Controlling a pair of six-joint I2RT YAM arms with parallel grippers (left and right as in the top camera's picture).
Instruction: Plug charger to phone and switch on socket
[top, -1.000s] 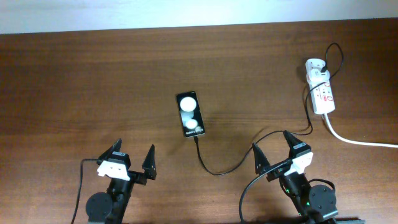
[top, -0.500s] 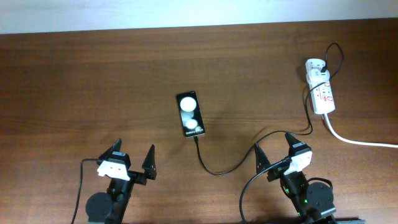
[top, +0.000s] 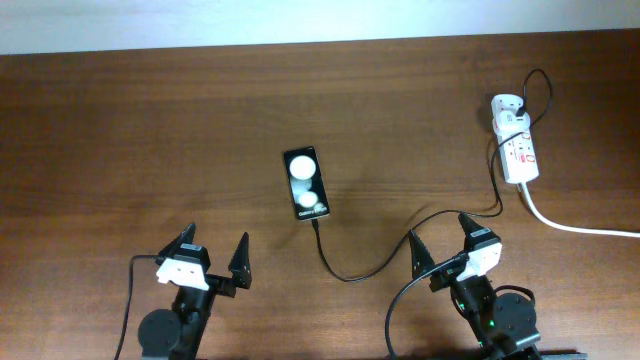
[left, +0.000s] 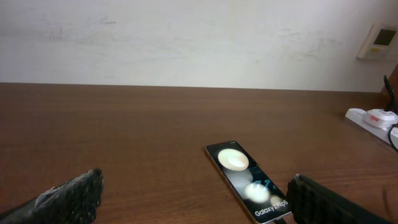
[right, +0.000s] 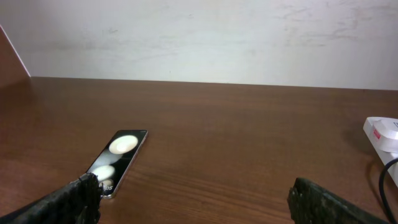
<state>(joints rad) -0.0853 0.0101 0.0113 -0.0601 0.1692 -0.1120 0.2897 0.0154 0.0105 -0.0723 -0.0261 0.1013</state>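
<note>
Dark brown wooden tabletop (top: 150, 120) carries a flat black phone (top: 306, 184) with two white round patches, near its middle. A thin black charger cable (top: 350, 276) curves from the phone's near edge toward the white power strip (top: 516, 140) at far right. Near the front edge, the left gripper (top: 216, 236) and the right gripper (top: 435, 226) are both spread wide, holding nothing.
</note>
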